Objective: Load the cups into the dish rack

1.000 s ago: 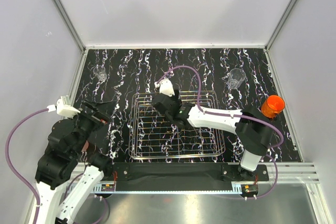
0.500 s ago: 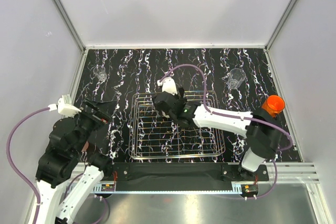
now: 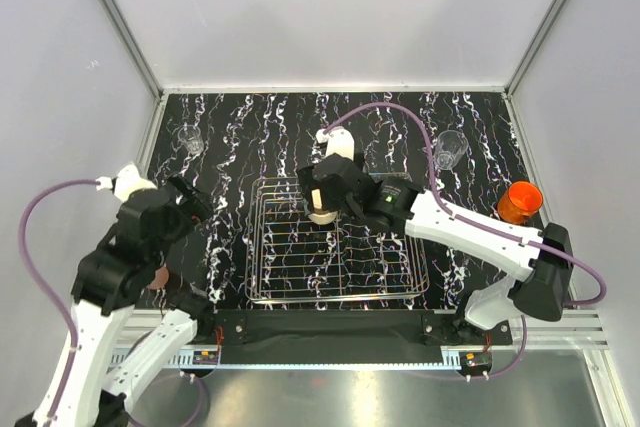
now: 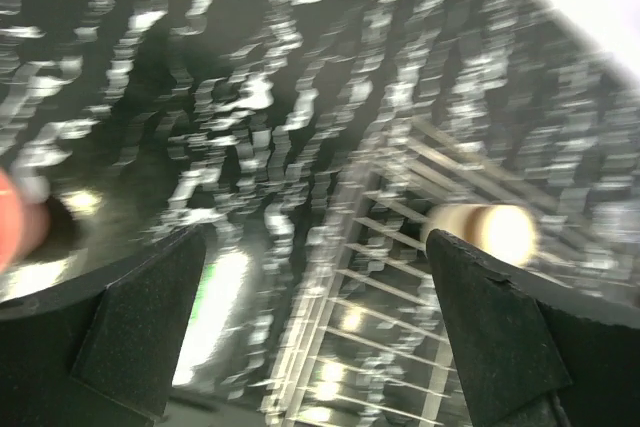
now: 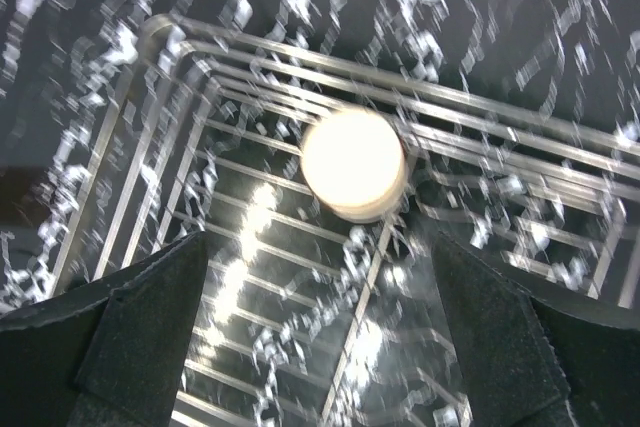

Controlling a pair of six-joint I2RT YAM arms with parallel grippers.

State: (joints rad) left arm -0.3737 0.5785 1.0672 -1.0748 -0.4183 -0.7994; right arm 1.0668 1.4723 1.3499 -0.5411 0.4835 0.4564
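- So, the right gripper (image 5: 320, 332) is empty with its fingers spread, hanging right over the cream cup with a brown band (image 5: 353, 165).
- That cup sits in the silver wire-grid dish rack (image 3: 330, 299), at the 12 o'clock edge.
- The clear glass (image 3: 449, 148) at the gripper's 2 o'clock looks closest for this arm.
- The left gripper (image 4: 320, 332) is spread and empty too.

Orange cup (image 3: 519, 201), cream cup (image 5: 352, 162), silver wire dish rack (image 3: 255, 265), black white-veined table (image 3: 240, 137), clear glasses (image 3: 190, 139) (image 3: 449, 149)
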